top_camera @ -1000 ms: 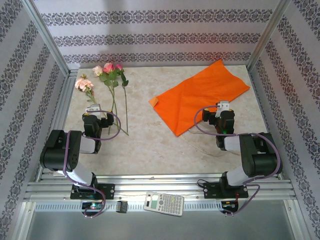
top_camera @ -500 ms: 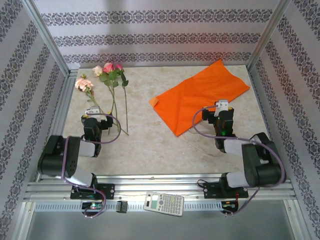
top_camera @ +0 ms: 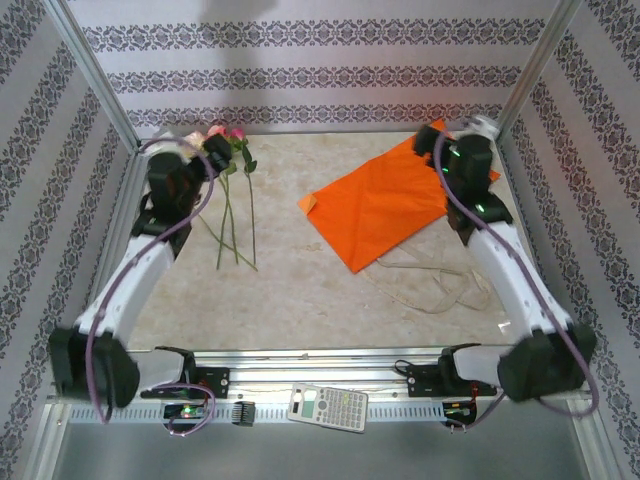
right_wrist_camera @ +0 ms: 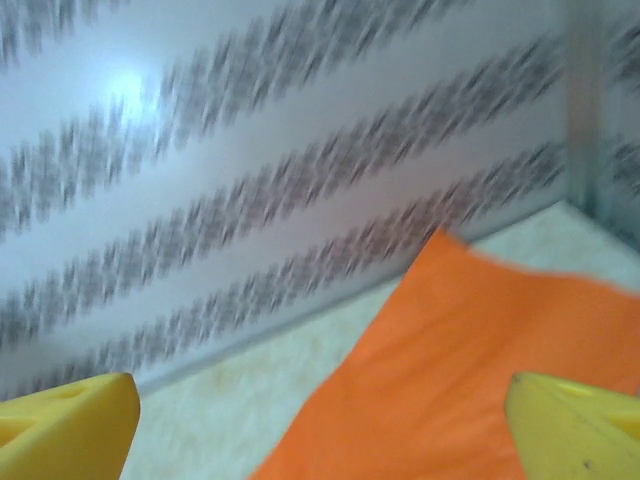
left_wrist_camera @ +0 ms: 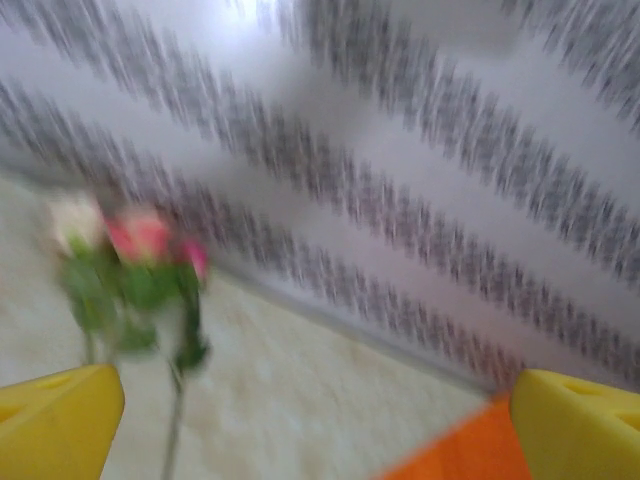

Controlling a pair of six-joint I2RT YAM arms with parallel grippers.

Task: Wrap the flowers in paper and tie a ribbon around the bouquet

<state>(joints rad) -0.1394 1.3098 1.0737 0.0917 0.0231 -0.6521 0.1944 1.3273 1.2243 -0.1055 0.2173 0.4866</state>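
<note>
Both grippers are hanging released: the left gripper (left_wrist_camera: pixel 318 425) is showing its yellow fingers (left_wrist_camera: pixel 55 420) spread to the two lower corners of its wrist view, and the right gripper (right_wrist_camera: pixel 320 425) is doing the same, with nothing between either pair.

Working outward from the arm bases, we are finding the ribbon (top_camera: pixel 425 267) lying in loose loops on the counter (top_camera: pixel 300 280) at the near right, just beside the near corner of the paper (top_camera: pixel 385 205). The paper is lying flat and creased across the right half, with the right gripper hanging over its far end. The flowers (top_camera: pixel 222 150) are lying at the far left, well apart from the sheet, heads toward the back wall, and the left gripper is hovering by the heads.

We are judging the task as barely starting — nothing is wrapped or tied. The next move is calling for the left gripper to be closing on the thin stems and carrying them onto the sheet — gently, since the stems look easy to bend.
</note>
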